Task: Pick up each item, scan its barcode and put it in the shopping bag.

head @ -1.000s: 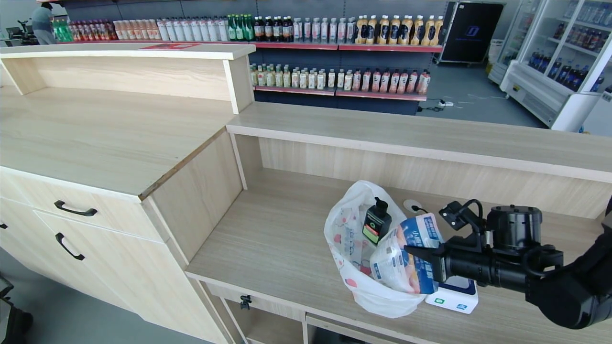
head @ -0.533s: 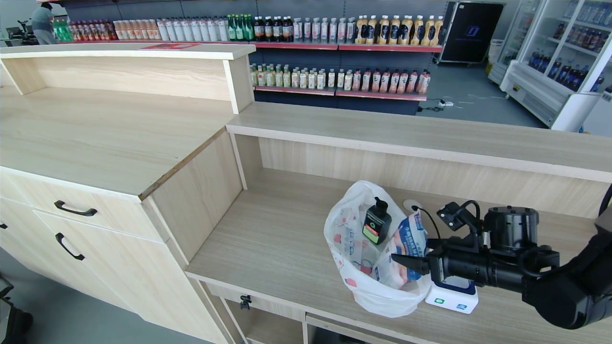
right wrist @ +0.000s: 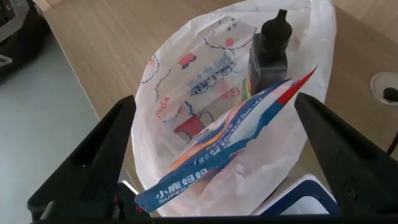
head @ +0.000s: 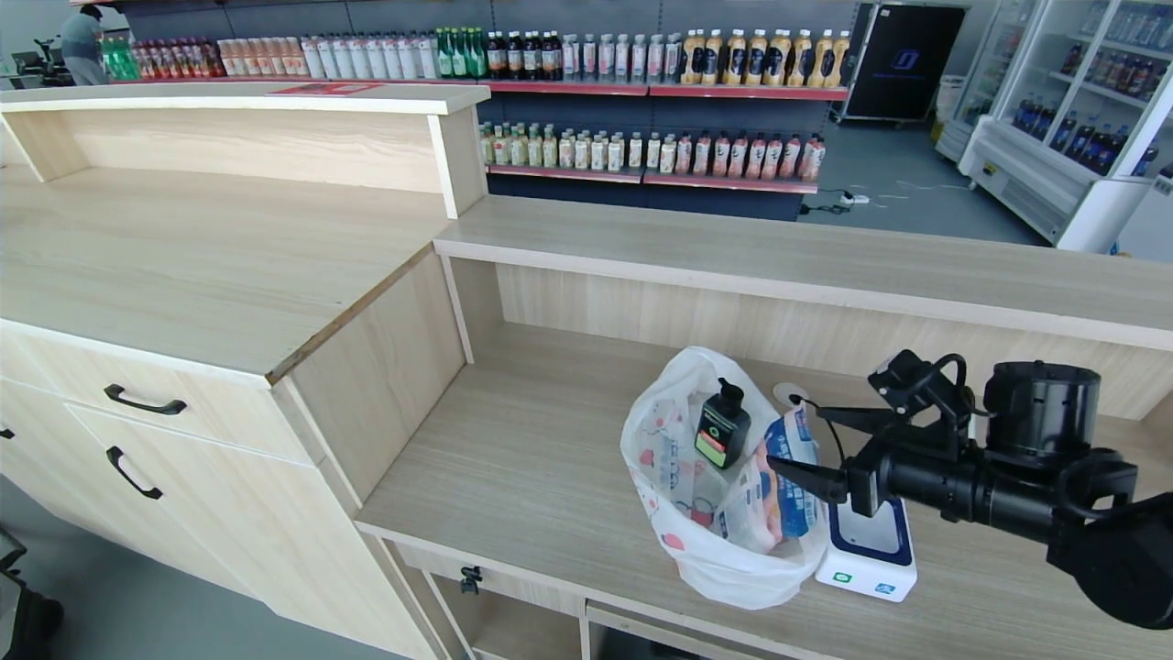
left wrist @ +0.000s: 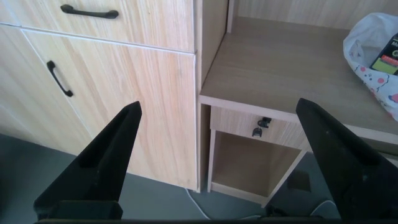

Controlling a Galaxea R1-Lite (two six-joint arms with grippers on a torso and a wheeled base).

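A white shopping bag (head: 674, 486) with red and blue prints stands open on the lower counter. Inside it a black pump bottle (head: 722, 426) stands upright, and a blue, white and orange packet (head: 779, 490) leans beside it. In the right wrist view the packet (right wrist: 230, 155) sticks out of the bag (right wrist: 174, 81) in front of the bottle (right wrist: 270, 50). My right gripper (head: 806, 447) hovers open just right of the bag, holding nothing. My left gripper (left wrist: 217, 143) is open, held up in front of the counter.
A white and blue scanner box (head: 869, 553) sits on the counter right of the bag, under my right arm. A round cable hole (head: 791, 395) lies behind the bag. The raised counter ledge (head: 788, 261) runs behind; cabinet drawers (head: 137, 403) stand to the left.
My right gripper lowered the packet into the bag, let go of it, then drew back to the right and rose slightly. The packet now rests inside the bag.
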